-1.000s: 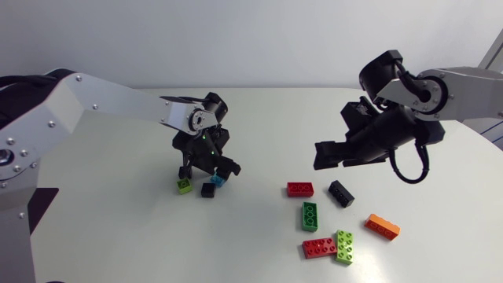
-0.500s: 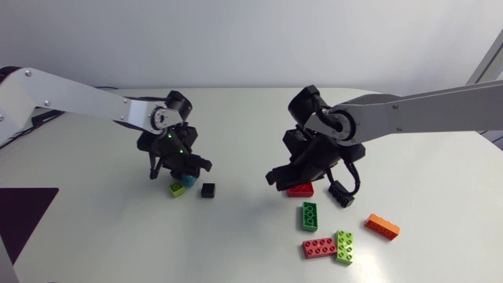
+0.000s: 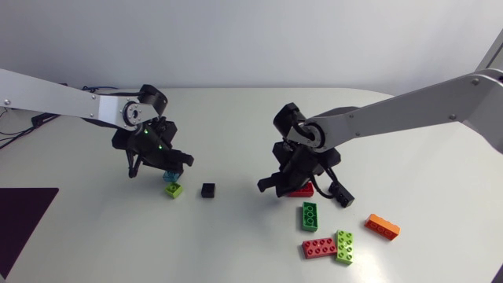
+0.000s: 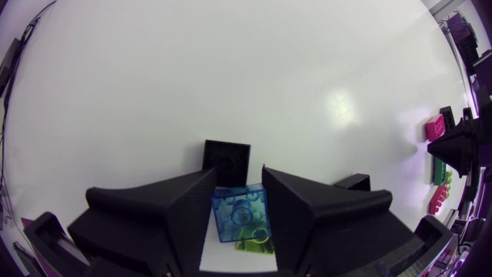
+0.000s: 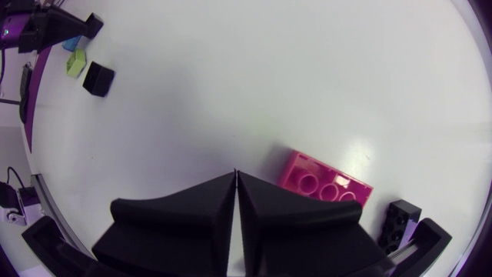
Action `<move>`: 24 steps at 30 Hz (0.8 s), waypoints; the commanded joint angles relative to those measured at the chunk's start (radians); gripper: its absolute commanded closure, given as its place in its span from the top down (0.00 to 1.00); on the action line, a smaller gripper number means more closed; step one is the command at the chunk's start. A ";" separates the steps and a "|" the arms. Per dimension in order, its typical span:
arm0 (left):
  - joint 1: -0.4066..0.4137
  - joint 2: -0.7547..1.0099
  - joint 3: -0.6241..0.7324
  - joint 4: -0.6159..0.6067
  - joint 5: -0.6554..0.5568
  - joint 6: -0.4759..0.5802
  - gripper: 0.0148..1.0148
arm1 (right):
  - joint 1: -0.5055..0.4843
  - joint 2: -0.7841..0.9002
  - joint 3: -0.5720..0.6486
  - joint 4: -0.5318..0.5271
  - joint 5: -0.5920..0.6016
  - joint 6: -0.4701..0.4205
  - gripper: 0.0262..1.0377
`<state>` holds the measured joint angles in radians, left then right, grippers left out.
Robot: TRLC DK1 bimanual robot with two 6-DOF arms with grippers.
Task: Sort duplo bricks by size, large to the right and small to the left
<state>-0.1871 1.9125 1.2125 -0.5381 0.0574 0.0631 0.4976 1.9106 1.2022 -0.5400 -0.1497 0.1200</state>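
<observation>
My left gripper point(image 3: 167, 171) is shut on a small translucent blue brick point(image 3: 169, 178), low over the table at left of centre. In the left wrist view the blue brick point(image 4: 240, 209) sits between the fingers of the left gripper point(image 4: 239, 183). A small lime brick point(image 4: 257, 242) lies under it and a small black brick point(image 4: 227, 158) just ahead. My right gripper point(image 3: 269, 185) is shut with nothing in it, down at the table just left of a large red brick point(image 3: 301, 189). The right wrist view shows the fingers of the right gripper point(image 5: 236, 174) pressed together, the red brick point(image 5: 327, 183) beside them.
The small lime brick point(image 3: 174, 189) and small black brick point(image 3: 207, 189) lie at left of centre. At right lie a large black brick point(image 3: 341, 194), a green one point(image 3: 309, 215), a red one point(image 3: 319, 248), a lime one point(image 3: 344, 246) and an orange one point(image 3: 382, 226).
The left gripper closed on the blue brick and carried it leftward. The right arm swung in to the left, came down beside the red brick and shut its fingers on nothing.
</observation>
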 commanded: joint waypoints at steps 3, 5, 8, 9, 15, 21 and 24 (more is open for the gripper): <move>0.046 -0.027 -0.047 0.010 0.019 0.032 0.35 | -0.074 0.010 -0.026 -0.003 0.009 0.015 0.02; 0.061 -0.033 -0.054 0.010 0.024 0.040 0.36 | -0.110 0.005 -0.041 -0.003 0.007 0.003 0.02; 0.083 -0.036 -0.067 0.009 0.024 0.050 0.46 | -0.154 -0.008 -0.075 -0.002 0.006 -0.017 0.02; 0.090 -0.040 -0.070 0.009 0.024 0.053 0.58 | -0.171 -0.018 -0.089 0.000 0.004 -0.023 0.02; 0.104 -0.095 -0.082 0.007 0.024 0.067 0.96 | -0.214 -0.082 -0.155 0.006 -0.008 -0.046 0.02; 0.048 -0.158 -0.064 -0.010 0.025 0.055 0.96 | -0.195 -0.151 -0.165 0.017 -0.011 -0.039 0.38; -0.032 -0.162 -0.037 -0.026 0.025 0.041 0.96 | -0.180 -0.159 -0.171 0.014 -0.011 -0.026 0.49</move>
<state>-0.1696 1.7626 1.1522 -0.5491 0.0746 0.1139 0.3035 1.7611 1.0542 -0.5236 -0.1574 0.0891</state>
